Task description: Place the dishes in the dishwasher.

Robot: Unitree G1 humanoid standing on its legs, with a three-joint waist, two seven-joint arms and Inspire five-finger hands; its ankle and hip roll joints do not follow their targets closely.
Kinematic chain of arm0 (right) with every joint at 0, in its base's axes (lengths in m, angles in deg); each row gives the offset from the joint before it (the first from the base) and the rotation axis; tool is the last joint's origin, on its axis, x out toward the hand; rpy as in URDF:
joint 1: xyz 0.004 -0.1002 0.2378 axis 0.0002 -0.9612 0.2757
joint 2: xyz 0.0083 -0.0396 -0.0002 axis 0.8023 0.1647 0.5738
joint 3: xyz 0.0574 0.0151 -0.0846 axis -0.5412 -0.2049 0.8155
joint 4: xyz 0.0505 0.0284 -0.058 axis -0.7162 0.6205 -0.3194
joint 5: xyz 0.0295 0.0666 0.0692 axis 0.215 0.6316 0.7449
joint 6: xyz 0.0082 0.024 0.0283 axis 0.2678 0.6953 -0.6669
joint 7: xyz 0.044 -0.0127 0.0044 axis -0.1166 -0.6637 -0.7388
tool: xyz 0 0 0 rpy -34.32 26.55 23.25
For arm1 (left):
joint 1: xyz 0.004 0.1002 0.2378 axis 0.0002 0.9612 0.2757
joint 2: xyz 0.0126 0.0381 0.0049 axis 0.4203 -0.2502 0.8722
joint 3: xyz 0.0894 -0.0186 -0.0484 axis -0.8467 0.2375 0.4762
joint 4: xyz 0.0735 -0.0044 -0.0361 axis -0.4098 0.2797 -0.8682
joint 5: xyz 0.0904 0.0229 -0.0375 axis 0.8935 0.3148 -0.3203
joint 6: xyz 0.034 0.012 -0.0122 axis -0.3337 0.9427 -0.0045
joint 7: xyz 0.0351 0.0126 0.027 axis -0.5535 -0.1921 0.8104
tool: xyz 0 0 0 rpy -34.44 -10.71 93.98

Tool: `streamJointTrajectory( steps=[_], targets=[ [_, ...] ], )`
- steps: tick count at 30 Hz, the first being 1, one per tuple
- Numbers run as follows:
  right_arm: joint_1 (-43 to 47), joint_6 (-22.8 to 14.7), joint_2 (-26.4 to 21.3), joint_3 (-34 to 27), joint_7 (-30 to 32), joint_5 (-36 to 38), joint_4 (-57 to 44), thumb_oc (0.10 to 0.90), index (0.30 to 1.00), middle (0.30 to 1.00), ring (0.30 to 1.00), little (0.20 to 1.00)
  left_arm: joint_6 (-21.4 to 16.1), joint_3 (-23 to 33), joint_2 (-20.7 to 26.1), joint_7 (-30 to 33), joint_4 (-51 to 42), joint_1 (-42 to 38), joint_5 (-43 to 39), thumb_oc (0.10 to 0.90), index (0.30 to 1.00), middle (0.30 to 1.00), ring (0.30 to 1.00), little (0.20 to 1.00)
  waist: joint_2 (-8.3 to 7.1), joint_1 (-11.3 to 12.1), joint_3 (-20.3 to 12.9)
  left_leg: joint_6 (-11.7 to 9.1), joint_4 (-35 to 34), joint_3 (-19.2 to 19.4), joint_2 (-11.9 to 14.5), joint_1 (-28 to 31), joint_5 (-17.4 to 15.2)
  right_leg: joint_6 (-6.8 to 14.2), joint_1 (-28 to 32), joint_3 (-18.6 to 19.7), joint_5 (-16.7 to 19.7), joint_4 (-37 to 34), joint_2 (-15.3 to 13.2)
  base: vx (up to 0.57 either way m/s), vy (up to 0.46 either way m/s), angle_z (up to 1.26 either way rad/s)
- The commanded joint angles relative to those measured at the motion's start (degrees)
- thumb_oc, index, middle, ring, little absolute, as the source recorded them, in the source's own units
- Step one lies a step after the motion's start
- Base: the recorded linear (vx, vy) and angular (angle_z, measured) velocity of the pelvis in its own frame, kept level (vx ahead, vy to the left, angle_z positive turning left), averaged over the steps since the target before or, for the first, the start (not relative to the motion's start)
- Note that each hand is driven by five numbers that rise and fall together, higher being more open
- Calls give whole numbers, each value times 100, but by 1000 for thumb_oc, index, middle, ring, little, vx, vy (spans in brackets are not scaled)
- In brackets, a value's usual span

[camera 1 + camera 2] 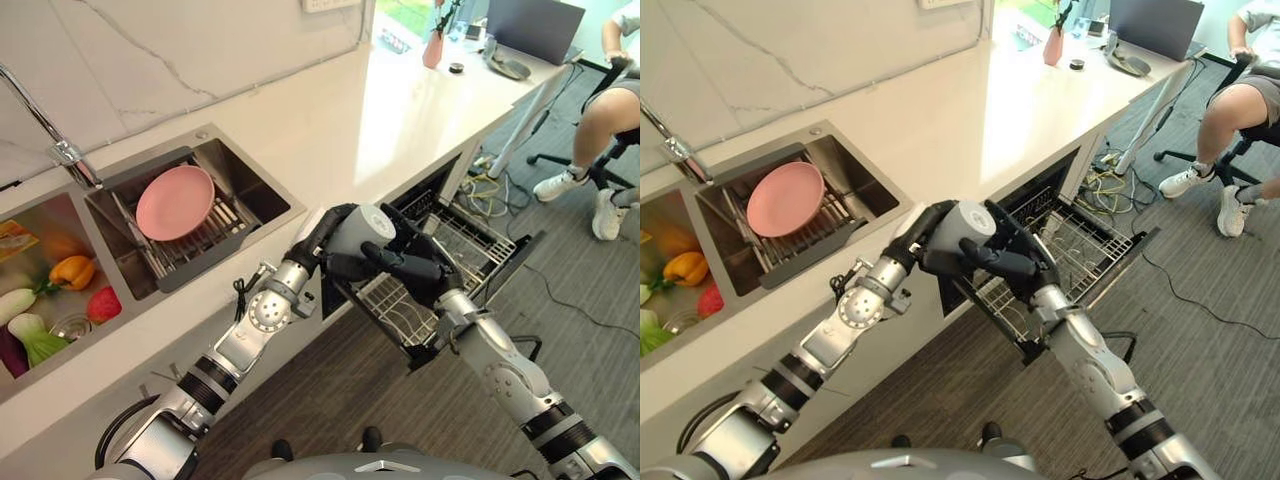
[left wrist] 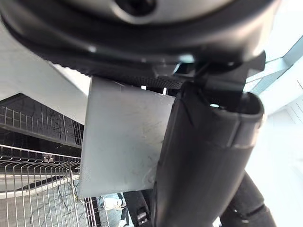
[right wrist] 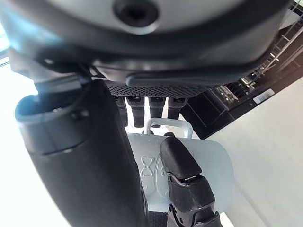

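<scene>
A pale grey mug [image 1: 360, 232] hangs over the pulled-out dishwasher rack [image 1: 470, 245], held between both hands. My left hand [image 1: 318, 238] curls round it from the counter side. From the dishwasher side my right hand [image 1: 425, 272] closes on it, fingers and thumb reaching across its body. In the right wrist view the mug [image 3: 208, 165] and its handle [image 3: 168, 125] lie between thumb and fingers. The left wrist view has the mug's wall [image 2: 123, 137] beside the thumb [image 2: 203, 156]. A pink plate [image 1: 175, 202] leans in the sink's drying rack.
The sink [image 1: 255, 195] is sunk into the white counter [image 1: 380, 120], with a faucet [image 1: 60, 150] behind. Vegetables [image 1: 70, 272] lie in the left basin. A pink vase [image 1: 433, 48] stands at the counter's far end. A seated person [image 1: 600, 120] is on the right.
</scene>
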Motion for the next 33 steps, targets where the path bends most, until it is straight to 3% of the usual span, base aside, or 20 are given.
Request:
streamJointTrajectory(
  steps=[1,22,29,33],
  targets=[
    [1105,-253,384,153,-794,111,-342,800,900,900,900,900,-818,-681,-673,-580,-281,-870,-540,400,300,300,300,300,-280,199,-317,-94,72,-62,185,411,-663,737,-11,-123,-55,59,-735,-6,-14,8],
    [1412,49,-148,654,-1781,129,-298,800,900,900,900,900,-805,-892,-609,-1541,-463,-925,-1386,400,300,300,300,300,-262,190,-326,-117,97,-79,224,406,-674,741,44,-184,-78,59,-730,-1,-1,1],
    [1377,-26,-70,435,-1578,-174,-20,800,900,900,900,900,-762,-964,-511,-1691,-455,-990,-1434,400,300,300,300,300,-233,149,-324,-113,102,-65,218,412,-690,748,39,-168,-81,59,-728,0,0,0],
    [1495,-43,-2,313,-1351,-565,133,800,900,900,900,900,-786,-1035,-359,-1667,-473,-1205,-1005,400,300,300,300,300,-211,120,-319,-105,105,-51,213,424,-708,750,25,-148,-80,59,-728,0,0,0]
  ],
)
